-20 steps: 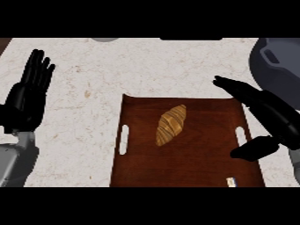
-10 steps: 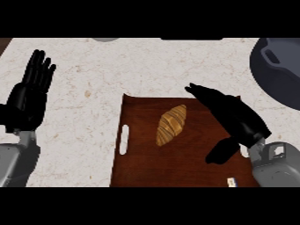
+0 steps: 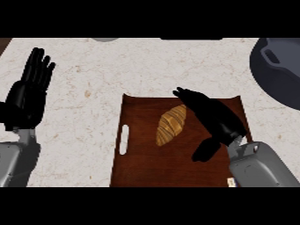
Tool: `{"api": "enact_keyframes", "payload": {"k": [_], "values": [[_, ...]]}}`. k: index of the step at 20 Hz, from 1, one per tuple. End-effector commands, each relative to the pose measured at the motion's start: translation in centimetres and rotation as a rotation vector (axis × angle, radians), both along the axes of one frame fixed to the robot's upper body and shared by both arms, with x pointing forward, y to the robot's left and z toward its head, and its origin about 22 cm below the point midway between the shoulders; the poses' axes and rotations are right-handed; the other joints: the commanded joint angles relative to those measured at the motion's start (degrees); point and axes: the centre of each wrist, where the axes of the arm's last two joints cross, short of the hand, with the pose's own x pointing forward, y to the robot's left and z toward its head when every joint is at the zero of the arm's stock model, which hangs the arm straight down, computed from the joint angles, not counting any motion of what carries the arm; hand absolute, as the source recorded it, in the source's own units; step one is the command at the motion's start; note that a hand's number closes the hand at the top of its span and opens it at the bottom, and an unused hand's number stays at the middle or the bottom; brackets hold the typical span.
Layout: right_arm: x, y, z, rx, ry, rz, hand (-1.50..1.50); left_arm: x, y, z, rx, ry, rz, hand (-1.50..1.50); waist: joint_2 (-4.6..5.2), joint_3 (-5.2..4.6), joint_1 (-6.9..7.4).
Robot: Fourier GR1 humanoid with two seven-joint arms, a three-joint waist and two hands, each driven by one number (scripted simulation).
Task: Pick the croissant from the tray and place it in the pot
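While my right hand [image 3: 212, 117] hovers over the right half of the tray [image 3: 145, 169], its fingers [image 3: 187, 96] lie stretched out and nearly straight, pointing toward the far left, and the thumb [image 3: 204, 151] hangs apart on the near side. It has hold of nothing. The croissant [image 3: 171, 125] lies flat on the brown tray, a little left of my palm, long and golden, with its far end tilted to the right. My fingertips sit just beside that far end, and I cannot tell whether they touch it. A white slot [image 3: 124, 139] is cut in the tray's left rim. The pot [image 3: 285, 74], dark grey and round with 1 handle showing on its rim, stands at the far right of the pale speckled counter [image 3: 100, 79], well apart from the croissant and partly cut off by the edge. My left hand [image 3: 27, 96] rests open at the left side, fingers up and straight, off the tray and touching nothing. My grey right forearm [image 3: 262, 166] comes in from the near right.
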Motion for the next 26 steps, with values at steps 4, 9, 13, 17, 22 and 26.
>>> {"api": "enact_keyframes", "payload": {"k": [4, 9, 13, 17, 22, 26], "values": [[-1.0, 0.6, -0.9, -0.003, -0.021, 0.012, -1.5, -0.1, -0.7, -0.1, 0.004, -0.004, 0.008, 0.0, -0.05, -0.01, -0.19], [0.1, 4.0, -3.6, -0.104, -0.024, -0.048, -1.5, -0.7, -1.3, -1.3, 0.001, 0.011, 0.012, 0.0, -0.01, 0.0, 0.12], [1.7, 2.0, -3.6, -0.074, 0.013, -0.059, -1.5, -1.6, -0.1, -1.2, 0.007, 0.007, 0.0, 0.0, -0.05, 0.0, 0.04], [1.7, 4.3, -5.4, -0.08, -0.008, -0.055, -1.5, -0.8, -0.4, -0.3, -0.001, 0.002, -0.005, 0.0, -0.04, 0.0, 0.0], [1.9, 4.8, -7.1, -0.069, -0.008, -0.026, -1.5, -1.2, 0.2, 0.4, 0.018, -0.004, -0.009, 0.0, -0.04, 0.0, 0.02], [4.4, 5.1, -8.4, -0.042, 0.021, -0.018, -1.5, 0.0, -1.0, -2.1, -0.008, 0.005, 0.017, 0.0, 0.1, 0.0, 0.1]]}}
